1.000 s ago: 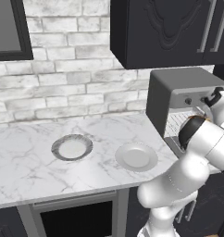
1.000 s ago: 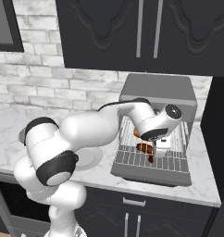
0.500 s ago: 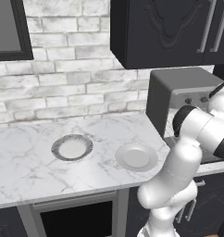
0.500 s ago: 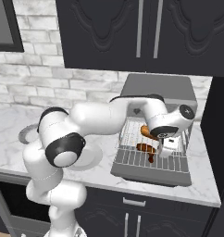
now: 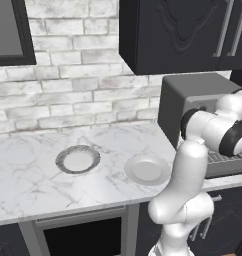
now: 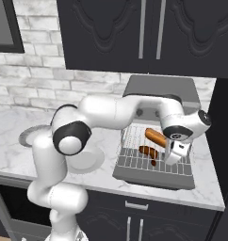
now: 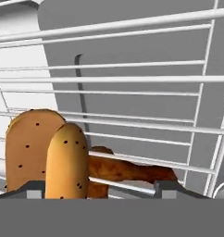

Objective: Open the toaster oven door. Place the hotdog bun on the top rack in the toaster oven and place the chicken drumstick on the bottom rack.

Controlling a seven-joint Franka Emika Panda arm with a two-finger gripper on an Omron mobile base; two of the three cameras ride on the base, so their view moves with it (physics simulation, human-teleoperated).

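My pincer (image 6: 176, 151) hangs with its jaws spread wide and nothing between them, over the pulled-out racks of the toaster oven (image 6: 160, 94). The toaster oven door (image 6: 153, 173) lies folded down flat on the bench (image 6: 12, 132). The hotdog bun (image 6: 156, 138) rests on the upper wire rack (image 7: 132, 83), at 9 o'clock of my pincer. The chicken drumstick (image 6: 149, 151) lies on the rack below it. Through the hand camera the hotdog bun sits at 8 o'clock, the chicken drumstick under the wires at 6.
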